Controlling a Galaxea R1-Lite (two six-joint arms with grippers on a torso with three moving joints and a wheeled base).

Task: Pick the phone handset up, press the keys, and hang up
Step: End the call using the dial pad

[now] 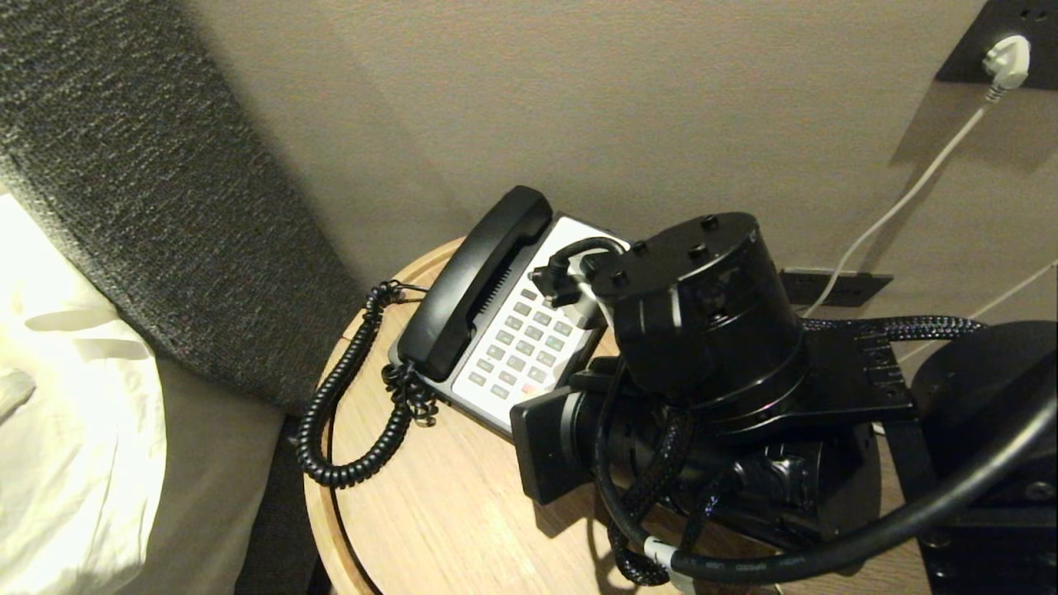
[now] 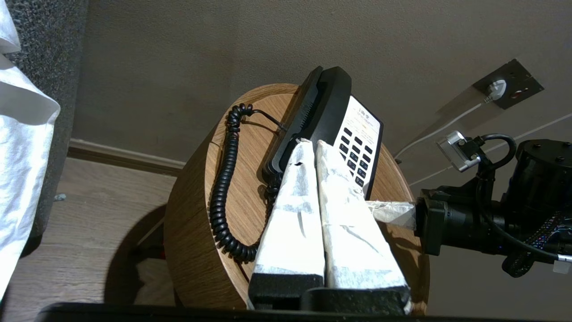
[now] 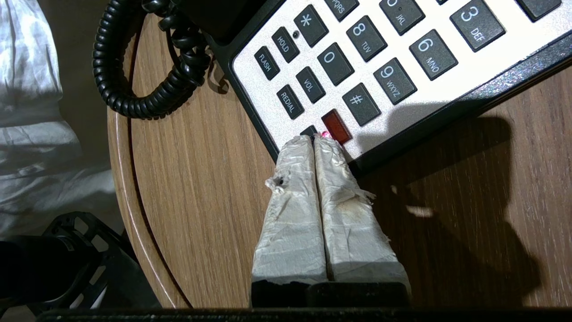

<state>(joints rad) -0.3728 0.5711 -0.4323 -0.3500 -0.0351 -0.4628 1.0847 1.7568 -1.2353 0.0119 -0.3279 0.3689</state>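
Note:
The black phone handset (image 1: 475,281) lies in its cradle on the left side of the black-and-white phone base (image 1: 529,339). Its coiled cord (image 1: 347,388) loops over the round wooden table (image 1: 446,512). My right arm (image 1: 702,330) reaches over the table and hides its own fingers in the head view. In the right wrist view my right gripper (image 3: 314,137) is shut and empty, its taped tips at the near corner of the keypad beside the red key (image 3: 336,126). My left gripper (image 2: 310,143) is shut and empty, held off the table's edge, pointing toward the handset (image 2: 313,112).
A grey padded headboard (image 1: 124,165) and white bedding (image 1: 66,372) stand close on the table's left. The wall runs right behind the phone. A white plug (image 1: 1007,62) with its cable hangs from a wall socket at the right.

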